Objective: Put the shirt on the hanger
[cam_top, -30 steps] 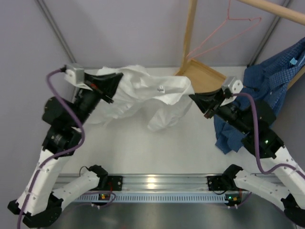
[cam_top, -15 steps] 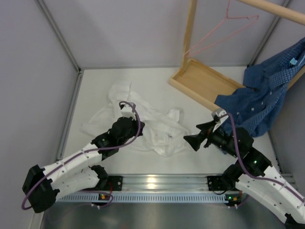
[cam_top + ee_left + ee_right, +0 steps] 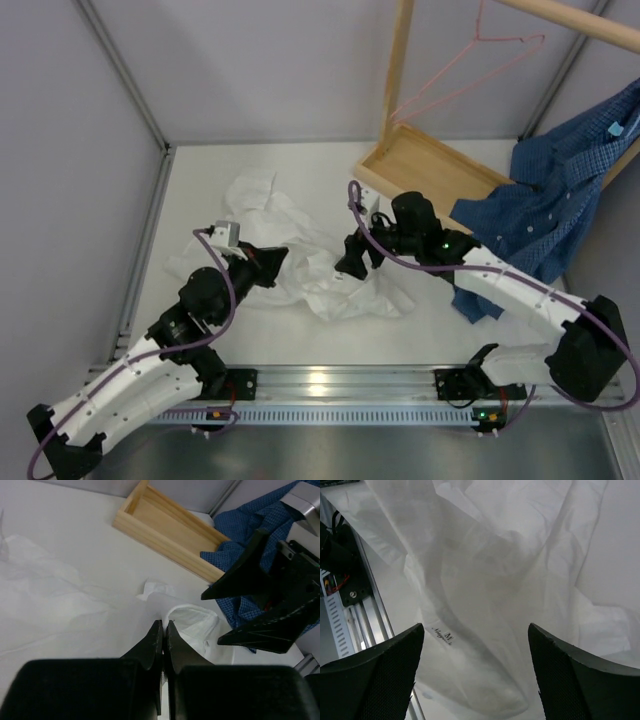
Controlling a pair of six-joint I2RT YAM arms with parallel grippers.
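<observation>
The shirt (image 3: 300,262) lies crumpled on the surface (image 3: 250,170), spread in a loose heap of folds near the middle, a little to the left. In the right wrist view its thin fabric fills most of the picture, and a small printed label (image 3: 443,634) marked M shows on 1 fold.

The left gripper (image 3: 272,260) is held above the left part of the heap with its 2 fingers (image 3: 156,640) pressed flat together. White cloth sits right at the tips (whether any of it is pinched between them cannot be told).

The right gripper (image 3: 350,264) hovers over the right part of the heap, pointing down and leftward. Its fingers (image 3: 380,675) stand wide apart with nothing between them but the cloth below. The left wrist view shows the same spread gripper close by, facing the left one across a raised fold.

The hanger (image 3: 470,68) hangs well apart from the shirt, up at the back right, hooked on the rack (image 3: 400,60) and tilted. The rack's tray (image 3: 425,170) sits on the surface behind the right arm. A blue shirt (image 3: 560,200) hangs at the right edge, its hem reaching down beside the tray.
</observation>
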